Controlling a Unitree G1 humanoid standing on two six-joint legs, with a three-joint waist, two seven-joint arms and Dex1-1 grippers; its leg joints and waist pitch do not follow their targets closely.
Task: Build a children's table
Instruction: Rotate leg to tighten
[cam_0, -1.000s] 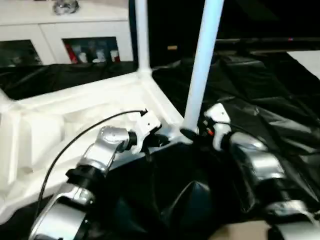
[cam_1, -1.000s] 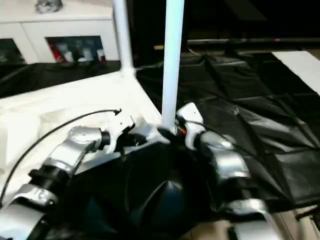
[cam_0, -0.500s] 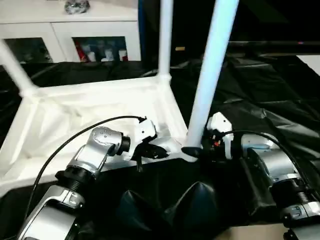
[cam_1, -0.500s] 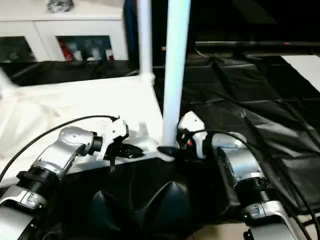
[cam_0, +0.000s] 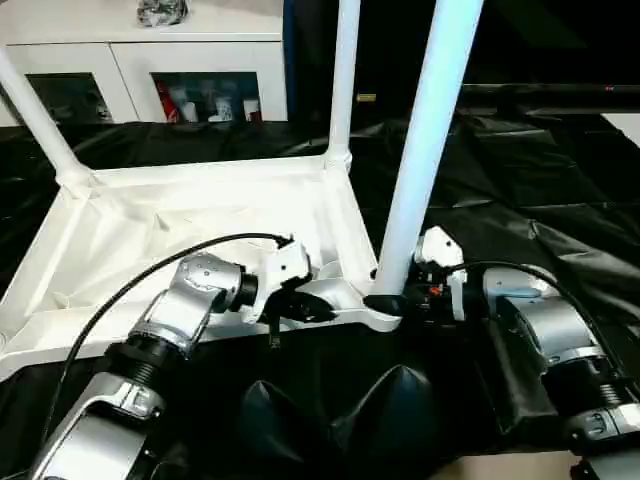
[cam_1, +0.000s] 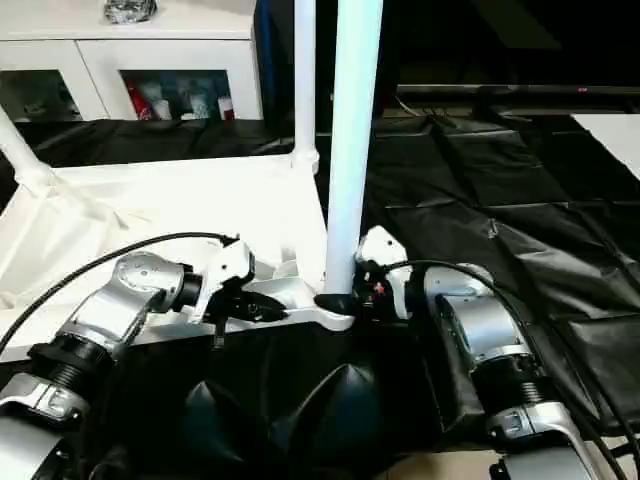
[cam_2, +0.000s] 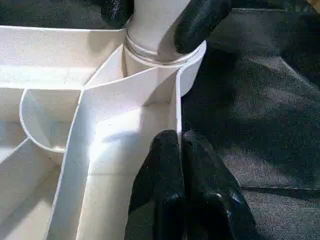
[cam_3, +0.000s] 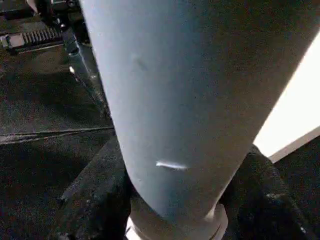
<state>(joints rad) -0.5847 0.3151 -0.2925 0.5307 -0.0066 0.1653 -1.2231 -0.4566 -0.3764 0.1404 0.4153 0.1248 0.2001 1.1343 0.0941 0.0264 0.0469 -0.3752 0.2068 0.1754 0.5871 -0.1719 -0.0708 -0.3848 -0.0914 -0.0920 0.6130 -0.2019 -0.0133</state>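
Children's table, inverted, part-assembled, on black sheeting.

Tabletop (cam_0: 190, 230) lay ribbed underside up on the black sheet (cam_0: 560, 200); three legs stood upright in corner sockets, the nearest leg (cam_0: 425, 150) at the front right corner. Right gripper (cam_0: 385, 303) clasped this leg's base, one finger (cam_2: 197, 22) on each side. Left gripper (cam_2: 181, 150) pinched the tabletop's near rim beside that socket. White glass-door cabinet (cam_0: 150, 60) behind.
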